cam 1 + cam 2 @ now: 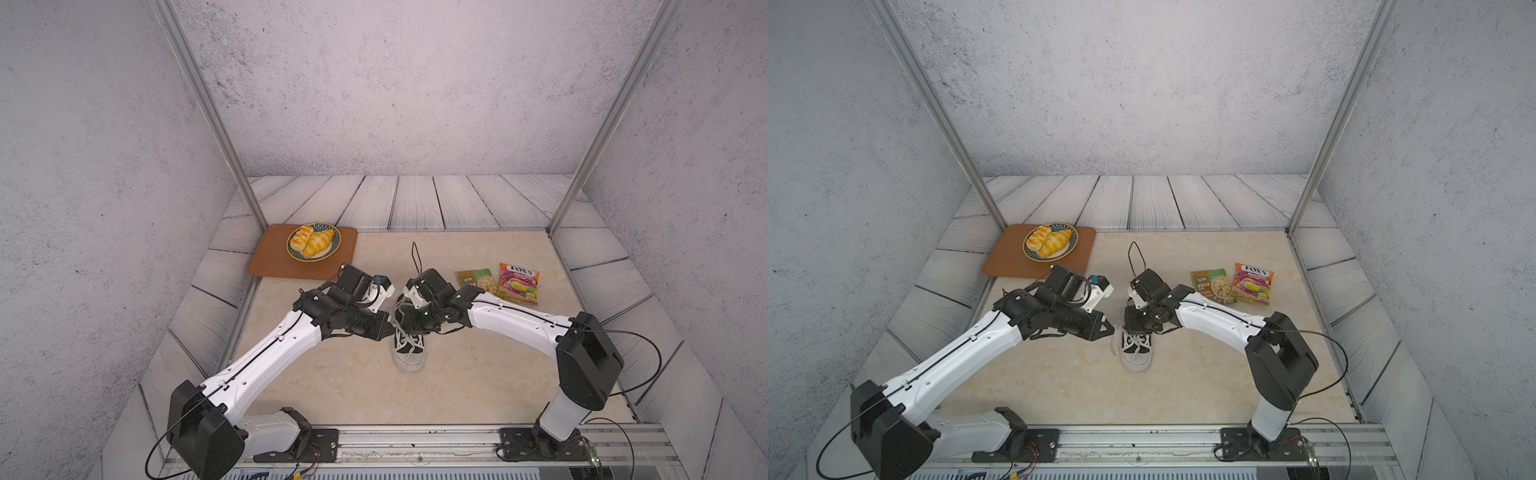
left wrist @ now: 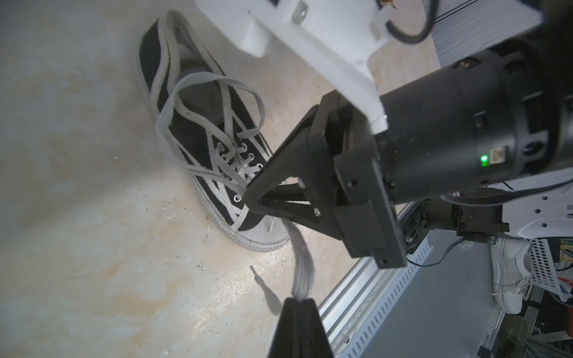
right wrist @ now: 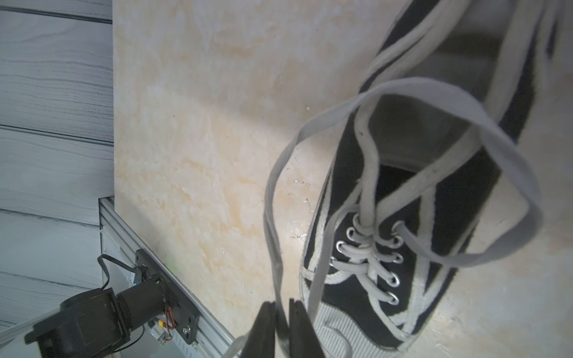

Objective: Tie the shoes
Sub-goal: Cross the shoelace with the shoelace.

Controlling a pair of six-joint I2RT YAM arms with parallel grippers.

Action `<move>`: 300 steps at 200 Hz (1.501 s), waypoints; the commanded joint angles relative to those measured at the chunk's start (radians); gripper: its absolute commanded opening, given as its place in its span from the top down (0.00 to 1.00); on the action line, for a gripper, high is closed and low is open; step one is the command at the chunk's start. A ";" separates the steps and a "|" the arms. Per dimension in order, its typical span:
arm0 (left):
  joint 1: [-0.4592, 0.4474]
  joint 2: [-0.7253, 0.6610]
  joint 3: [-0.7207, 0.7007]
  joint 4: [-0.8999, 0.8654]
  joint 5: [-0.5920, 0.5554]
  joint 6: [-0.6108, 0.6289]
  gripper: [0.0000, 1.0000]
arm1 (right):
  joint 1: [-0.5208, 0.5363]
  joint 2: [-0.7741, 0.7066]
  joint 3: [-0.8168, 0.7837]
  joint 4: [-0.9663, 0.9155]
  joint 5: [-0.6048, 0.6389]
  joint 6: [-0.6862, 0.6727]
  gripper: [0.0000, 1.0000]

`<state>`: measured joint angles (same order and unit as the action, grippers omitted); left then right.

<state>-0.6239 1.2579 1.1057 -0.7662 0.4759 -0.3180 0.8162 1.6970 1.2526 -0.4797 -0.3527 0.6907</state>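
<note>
The black canvas low-top sneaker with white rubber sole [image 1: 409, 353] stands mid-bench on the beige marbled bench [image 1: 332, 386], its toe cap toward the near edge. The left pincer [image 2: 297, 301], just left of the shoe, is clamped on one flat white lace end [image 2: 302, 263]. The right pincer [image 3: 282, 307], over the shoe, stands slightly parted, with another lace strand [image 3: 269, 198] running through the gap. A brown tray [image 1: 266, 262] carrying a plate of pastries [image 1: 334, 245] lies far left, and two snack packets [image 1: 519, 284] lie to the right.

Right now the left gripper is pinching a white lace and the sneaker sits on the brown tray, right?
The left gripper does pinch a white lace, but the sneaker stands on the tabletop, apart from the brown tray; both top views show it.
</note>
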 commanded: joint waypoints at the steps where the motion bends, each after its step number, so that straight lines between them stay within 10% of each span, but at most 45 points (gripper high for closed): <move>1: 0.023 0.022 -0.017 -0.002 -0.018 -0.004 1.00 | 0.002 -0.008 0.037 -0.047 0.045 -0.047 0.78; 128: 0.090 0.112 -0.017 -0.097 -0.149 -0.016 1.00 | -0.006 -0.169 -0.083 -0.062 0.170 -0.098 0.43; 300: 0.233 0.223 0.006 -0.132 -0.126 -0.004 1.00 | 0.085 -0.002 -0.082 -0.070 0.186 -0.155 0.52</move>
<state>-0.3996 1.4818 1.0985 -0.8833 0.3355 -0.3370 0.8822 1.6478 1.1267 -0.5041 -0.2054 0.5713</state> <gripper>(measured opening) 0.048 0.487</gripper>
